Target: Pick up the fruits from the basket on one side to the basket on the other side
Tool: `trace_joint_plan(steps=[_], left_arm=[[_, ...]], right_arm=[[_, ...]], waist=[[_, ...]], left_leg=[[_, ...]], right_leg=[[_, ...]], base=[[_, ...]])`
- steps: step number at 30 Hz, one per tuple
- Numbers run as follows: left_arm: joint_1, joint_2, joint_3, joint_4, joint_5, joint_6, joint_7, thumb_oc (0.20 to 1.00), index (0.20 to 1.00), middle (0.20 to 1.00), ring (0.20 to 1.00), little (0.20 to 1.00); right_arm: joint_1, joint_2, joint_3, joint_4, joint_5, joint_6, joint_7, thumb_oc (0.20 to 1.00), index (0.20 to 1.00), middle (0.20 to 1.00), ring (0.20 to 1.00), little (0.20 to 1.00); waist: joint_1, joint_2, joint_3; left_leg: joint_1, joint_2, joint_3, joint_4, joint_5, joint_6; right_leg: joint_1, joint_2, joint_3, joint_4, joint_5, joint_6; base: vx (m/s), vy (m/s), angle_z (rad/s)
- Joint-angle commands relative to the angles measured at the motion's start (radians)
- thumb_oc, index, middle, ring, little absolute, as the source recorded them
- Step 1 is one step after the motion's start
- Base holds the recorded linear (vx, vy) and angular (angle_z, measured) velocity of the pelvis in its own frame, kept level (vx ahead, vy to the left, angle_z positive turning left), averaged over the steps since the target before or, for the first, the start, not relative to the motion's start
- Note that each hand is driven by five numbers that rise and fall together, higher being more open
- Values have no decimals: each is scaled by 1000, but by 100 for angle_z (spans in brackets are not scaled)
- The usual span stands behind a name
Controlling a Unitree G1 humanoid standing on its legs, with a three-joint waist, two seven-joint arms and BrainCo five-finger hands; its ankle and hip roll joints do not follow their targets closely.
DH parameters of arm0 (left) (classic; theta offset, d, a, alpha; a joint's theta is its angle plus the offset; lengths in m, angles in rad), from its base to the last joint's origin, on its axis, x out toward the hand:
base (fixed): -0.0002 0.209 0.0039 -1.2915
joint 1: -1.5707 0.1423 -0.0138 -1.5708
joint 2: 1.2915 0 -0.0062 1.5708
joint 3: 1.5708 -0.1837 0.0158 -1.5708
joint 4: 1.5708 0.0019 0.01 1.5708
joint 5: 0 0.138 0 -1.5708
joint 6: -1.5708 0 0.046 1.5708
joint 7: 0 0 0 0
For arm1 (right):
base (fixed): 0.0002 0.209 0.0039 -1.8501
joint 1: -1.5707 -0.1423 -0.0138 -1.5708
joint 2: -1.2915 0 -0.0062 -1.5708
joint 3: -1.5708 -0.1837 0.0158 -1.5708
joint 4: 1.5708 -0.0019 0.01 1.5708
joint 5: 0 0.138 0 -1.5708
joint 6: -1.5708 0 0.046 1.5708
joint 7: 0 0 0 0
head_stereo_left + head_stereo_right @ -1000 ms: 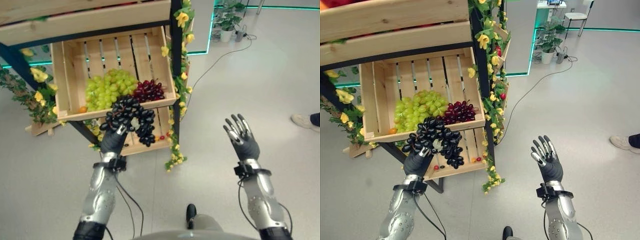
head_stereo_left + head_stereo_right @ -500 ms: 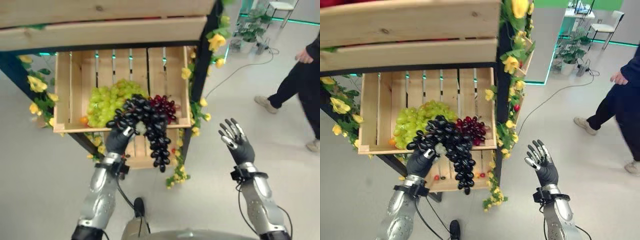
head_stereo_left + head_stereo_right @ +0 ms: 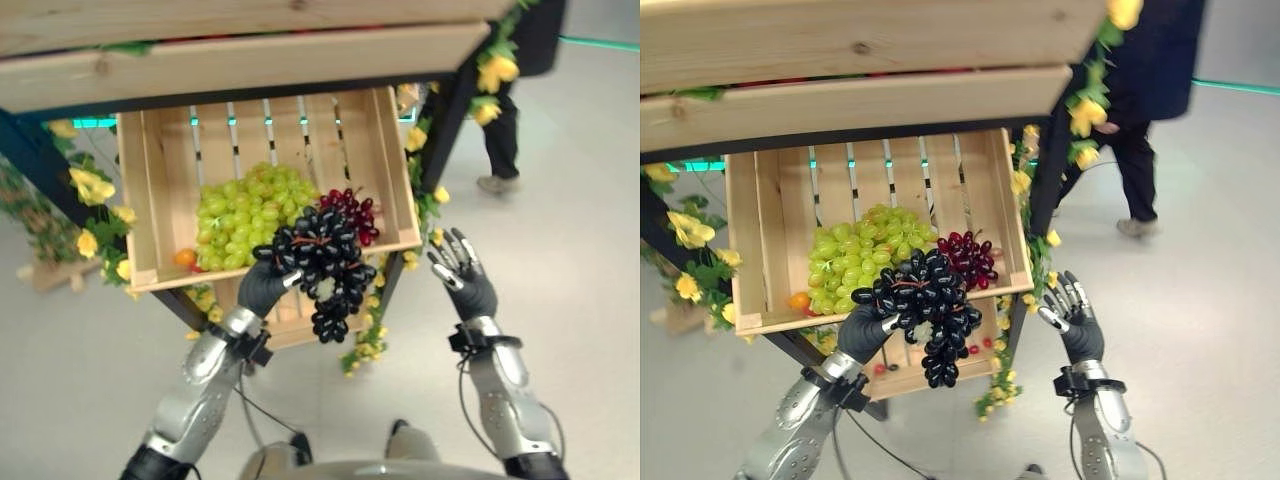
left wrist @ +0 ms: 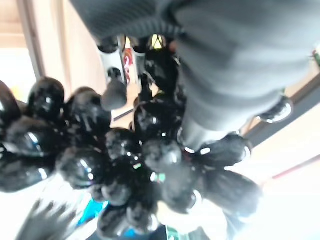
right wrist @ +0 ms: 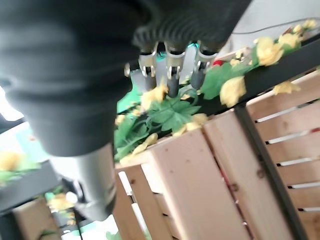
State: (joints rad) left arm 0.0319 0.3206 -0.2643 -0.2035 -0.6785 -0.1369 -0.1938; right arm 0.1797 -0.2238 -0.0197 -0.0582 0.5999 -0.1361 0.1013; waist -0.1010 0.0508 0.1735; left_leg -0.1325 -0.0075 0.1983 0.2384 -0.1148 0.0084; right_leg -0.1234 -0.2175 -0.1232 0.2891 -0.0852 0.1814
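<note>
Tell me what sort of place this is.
Likely a mock fruit stall in an indoor hall: a slatted wooden crate of green grapes, yellow flower garlands on the stand, smooth grey floor.

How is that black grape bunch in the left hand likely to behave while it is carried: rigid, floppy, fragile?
Probably floppy: the black grape bunch spills past the left hand and its lower part hangs down. Grapes may detach, since they seem joined only by thin stems. Their glossy skins suggest a slippery grip.
</note>
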Motion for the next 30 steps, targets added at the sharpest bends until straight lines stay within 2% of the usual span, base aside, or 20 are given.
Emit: trace_joint_plan(steps=[1,2,9,17,23,26,30], left_arm=[[-202,24,272,45,12,-118,163,200,200,200,200,200],[-220,10,272,85,1,-113,185,200,200,200,200,200],[-271,12,284,146,-7,-107,243,200,200,200,200,200],[-271,8,297,158,-2,-105,247,200,200,200,200,200],[-341,24,293,196,-19,-119,282,200,200,200,200,200],[-435,82,280,244,-19,-126,324,200,200,200,200,200],[-541,239,270,271,-5,-124,338,200,200,200,200,200]], right_arm=[[-69,13,-40,-31,-13,-45,0,1000,1000,1000,1000,1000],[-68,12,-40,-24,-15,-40,-4,1000,1000,1000,1000,1000],[-56,0,-22,-7,-2,-19,-16,1000,1000,1000,1000,1000],[-50,3,-27,3,-8,-12,-16,1000,1000,1000,1000,1000],[-52,-1,-20,15,-13,-13,-23,1000,1000,1000,1000,1000],[-62,-9,-5,24,-15,-10,-30,1000,1000,1000,1000,1000],[-68,-22,-6,36,-20,-2,-36,1000,1000,1000,1000,1000]], waist=[[14,-47,-28],[18,-45,-41],[4,-37,-56],[-2,-36,-66],[-12,-29,-74],[-19,-21,-77],[-20,-4,-72]], left_leg=[[150,49,2,-259,131,-45],[159,57,9,-270,140,-53],[183,69,4,-288,152,-72],[195,72,16,-294,145,-75],[202,69,18,-299,141,-76],[205,68,18,-303,142,-77],[200,63,15,-305,146,-80]], right_leg=[[143,40,-89,-260,72,-11],[182,42,-113,-311,81,-14],[242,61,-135,-369,75,-28],[247,63,-123,-376,72,-28],[249,59,-119,-376,72,-25],[248,57,-120,-376,73,-22],[243,51,-121,-376,79,-15]], base=[[105,-113,67],[82,-78,60],[57,-54,15],[33,-13,-1],[7,-2,-1],[0,0,0],[1,-2,1]])
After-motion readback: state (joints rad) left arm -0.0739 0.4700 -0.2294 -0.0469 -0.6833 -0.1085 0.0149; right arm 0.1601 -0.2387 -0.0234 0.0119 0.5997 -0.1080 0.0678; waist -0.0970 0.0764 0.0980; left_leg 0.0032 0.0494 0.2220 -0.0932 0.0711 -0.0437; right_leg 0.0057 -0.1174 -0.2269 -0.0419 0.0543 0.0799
